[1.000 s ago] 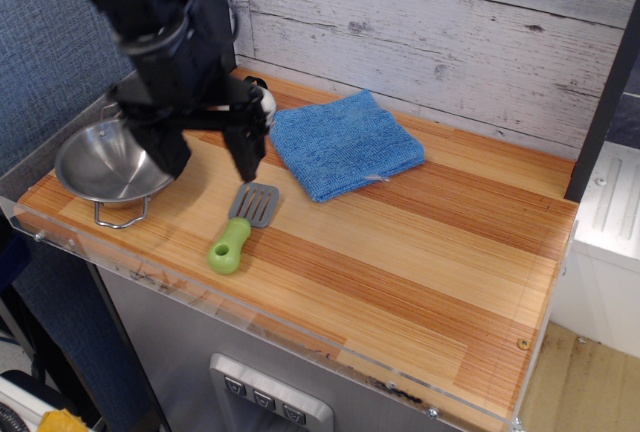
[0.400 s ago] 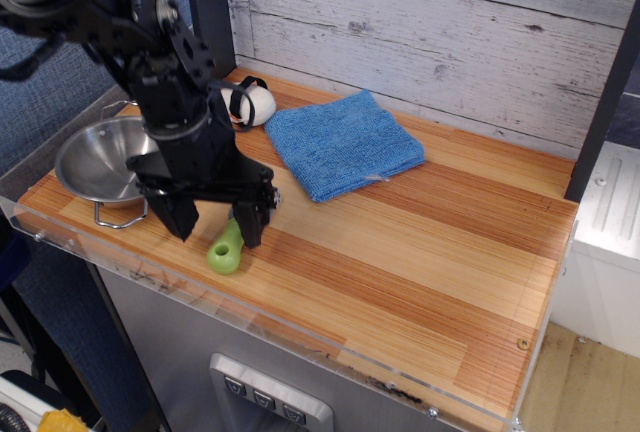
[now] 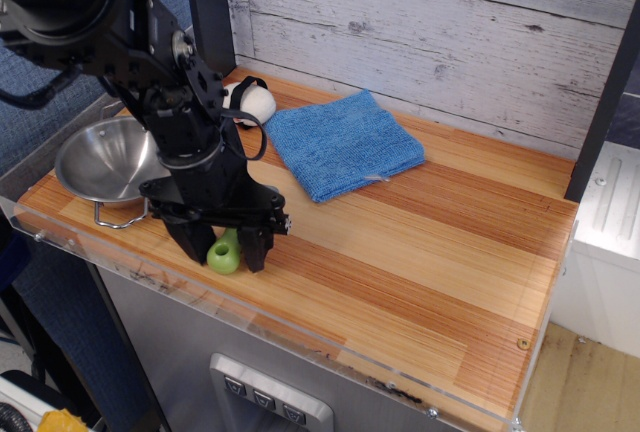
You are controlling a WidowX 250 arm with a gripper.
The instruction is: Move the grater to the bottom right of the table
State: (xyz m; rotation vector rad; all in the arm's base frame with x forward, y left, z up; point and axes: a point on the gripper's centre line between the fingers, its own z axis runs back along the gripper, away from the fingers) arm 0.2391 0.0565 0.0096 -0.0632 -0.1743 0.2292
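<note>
The grater lies near the front left of the wooden table (image 3: pixel 420 252). Only its lime-green handle (image 3: pixel 224 253) shows; its grey slotted head is hidden behind my arm. My gripper (image 3: pixel 225 255) is low over the handle with one black finger (image 3: pixel 190 242) on its left and one on its right. The fingers stand apart, straddling the handle, and I cannot see them pressing on it.
A steel bowl (image 3: pixel 100 162) sits at the left edge. A blue cloth (image 3: pixel 345 144) lies at the back middle, with a small white and black object (image 3: pixel 250 102) to its left. A clear acrylic rim (image 3: pixel 300 337) runs along the front edge.
My gripper has come forward and down, from above the grater's head to around its handle near the table surface. The grater has stayed in place.
</note>
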